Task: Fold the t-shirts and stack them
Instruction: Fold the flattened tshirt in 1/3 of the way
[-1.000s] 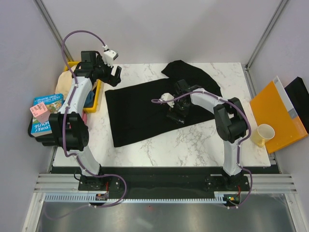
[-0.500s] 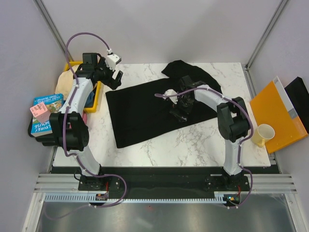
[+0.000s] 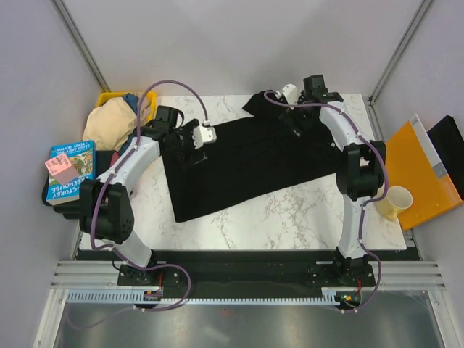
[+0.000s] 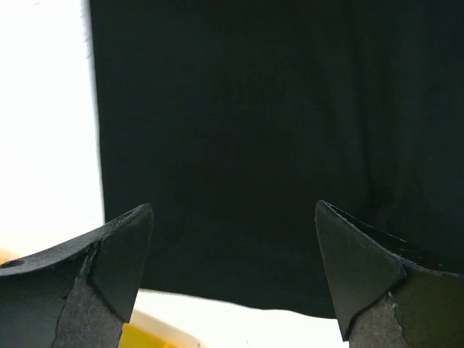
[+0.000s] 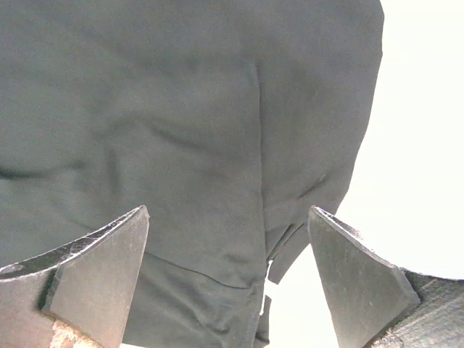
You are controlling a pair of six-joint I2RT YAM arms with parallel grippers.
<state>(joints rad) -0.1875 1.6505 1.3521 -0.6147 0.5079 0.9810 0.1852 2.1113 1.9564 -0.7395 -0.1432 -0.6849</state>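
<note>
Beige tee (image 3: 109, 122) is heaped in the bin (image 3: 110, 96) off left. The black tee (image 3: 239, 170) lies on the counter (image 3: 290, 217). Left pincer (image 4: 232, 221) hangs wide over its far-left corner, and right pincer (image 5: 226, 217) is wide over the bunched far end. Both are empty. Looks like flattening comes first, so next they drop and pinch cloth.

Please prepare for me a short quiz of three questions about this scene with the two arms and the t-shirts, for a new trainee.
1. True or false: the left gripper and the right gripper are both open and empty.
2. Which item lies spread on the marble table? A. a white towel B. the black t-shirt C. a red jacket
3. Fill in: the yellow mug stands by the ____ folder.
Key: 1 true; 2 B; 3 orange.
</note>
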